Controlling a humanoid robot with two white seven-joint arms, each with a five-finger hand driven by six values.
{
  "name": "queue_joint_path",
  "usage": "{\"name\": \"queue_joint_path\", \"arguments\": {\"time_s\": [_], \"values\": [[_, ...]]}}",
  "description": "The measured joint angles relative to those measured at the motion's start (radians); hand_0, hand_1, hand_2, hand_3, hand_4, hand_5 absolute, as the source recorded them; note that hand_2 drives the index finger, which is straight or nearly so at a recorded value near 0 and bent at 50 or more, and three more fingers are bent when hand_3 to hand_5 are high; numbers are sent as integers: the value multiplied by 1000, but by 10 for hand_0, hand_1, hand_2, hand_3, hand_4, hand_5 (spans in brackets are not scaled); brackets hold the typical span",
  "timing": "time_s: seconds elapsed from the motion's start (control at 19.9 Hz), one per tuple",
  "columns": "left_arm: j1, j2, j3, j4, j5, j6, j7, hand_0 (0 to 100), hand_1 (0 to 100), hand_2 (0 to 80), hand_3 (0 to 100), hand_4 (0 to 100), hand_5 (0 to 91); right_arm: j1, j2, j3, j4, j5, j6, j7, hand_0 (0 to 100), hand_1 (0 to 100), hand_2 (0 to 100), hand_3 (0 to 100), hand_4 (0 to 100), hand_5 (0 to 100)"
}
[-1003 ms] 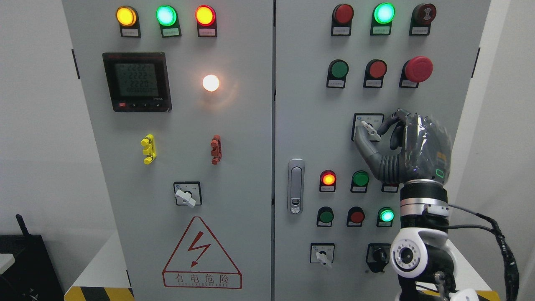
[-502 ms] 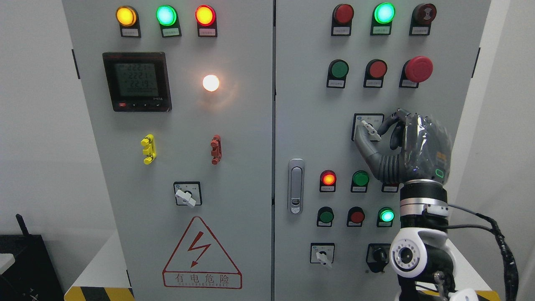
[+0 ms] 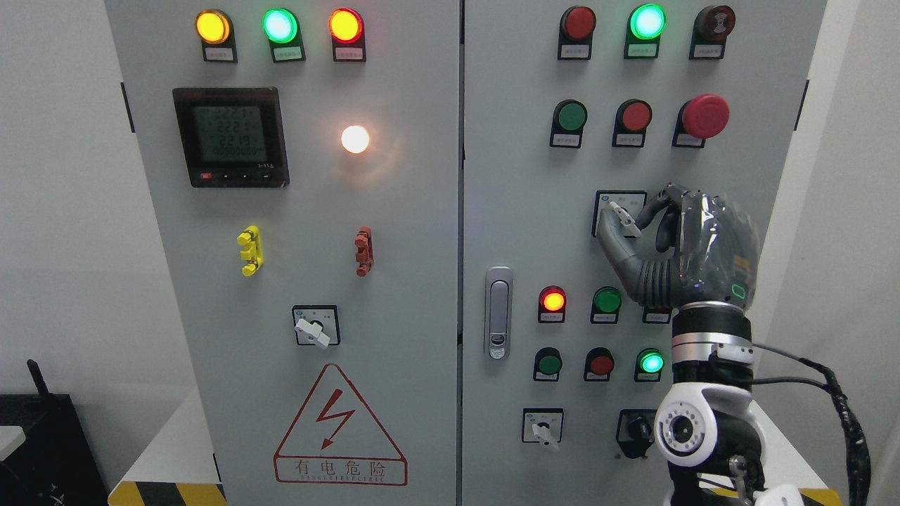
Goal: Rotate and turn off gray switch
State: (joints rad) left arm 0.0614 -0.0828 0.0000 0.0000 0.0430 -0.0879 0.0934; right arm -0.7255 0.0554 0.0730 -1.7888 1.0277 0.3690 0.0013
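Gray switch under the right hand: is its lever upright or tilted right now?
Tilted. The gray switch has its lever slanting from upper left to lower right, with the right hand curled around it.

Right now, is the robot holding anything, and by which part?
The right hand pinches the gray switch by its lever, thumb below and fingers above. The left hand is out of view.

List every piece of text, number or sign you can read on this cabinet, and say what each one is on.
"有电危险", with a red lightning bolt: warning triangle on the left door.
Digits, apparently "2221", "2221", "2219": meter display; blurred, so uncertain, and the bottom row is unreadable.
Small tags under the lamps and buttons, e.g.: too small to read.
Plate of the gray switch held by the right hand: unreadable.
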Motion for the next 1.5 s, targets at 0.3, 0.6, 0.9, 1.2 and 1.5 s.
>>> {"name": "queue_joint_path", "arguments": {"time_s": [0.3, 0.6, 0.9, 1.2, 1.5], "values": [[0, 0, 0, 0, 0, 0, -1, 120, 389, 0, 0, 0, 0, 0, 0, 0, 2, -1, 0, -1, 413, 431, 706, 1000, 941, 1000], [0, 0, 0, 0, 0, 0, -1, 120, 389, 0, 0, 0, 0, 0, 0, 1, 4, -2, -1, -2, 421, 426, 713, 1000, 943, 1000], [0, 0, 0, 0, 0, 0, -1, 120, 389, 0, 0, 0, 0, -1, 0, 1, 6, -3, -1, -3, 442, 406, 719, 1000, 947, 1000], [0, 0, 0, 0, 0, 0, -4, 120, 389, 0, 0, 0, 0, -3, 1, 2, 8, -4, -1, -7, 458, 390, 721, 1000, 948, 1000], [0, 0, 0, 0, 0, 0, -3, 120, 389, 0, 0, 0, 0, -5, 1, 2, 9, -3, -1, -3, 467, 375, 727, 1000, 948, 1000]]}}
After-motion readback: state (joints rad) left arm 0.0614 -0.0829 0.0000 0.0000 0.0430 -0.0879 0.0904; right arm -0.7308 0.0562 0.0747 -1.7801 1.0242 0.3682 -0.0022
